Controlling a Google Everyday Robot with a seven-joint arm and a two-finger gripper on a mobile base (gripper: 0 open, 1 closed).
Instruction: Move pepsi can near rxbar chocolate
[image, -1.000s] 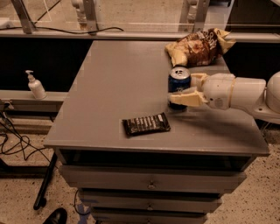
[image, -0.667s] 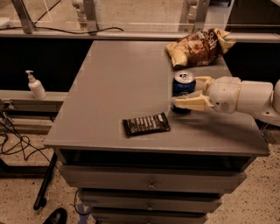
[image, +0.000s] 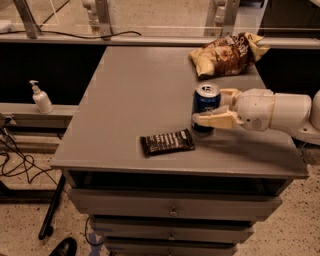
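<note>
The pepsi can, dark blue with a silver top, stands upright on the grey table right of centre. My gripper comes in from the right on a white arm. Its tan fingers sit on either side of the can, one in front and one behind, shut on it. The rxbar chocolate, a flat black bar with white lettering, lies near the table's front edge. It is just left of and in front of the can, a short gap away.
A tan and brown chip bag lies at the table's back right, behind the can. The table has drawers below its front edge. A soap dispenser stands on a ledge to the left. Cables lie on the floor at left.
The gripper has carried the can a little toward the table's front, closer to the black bar. The bar and the chip bag have not moved.
</note>
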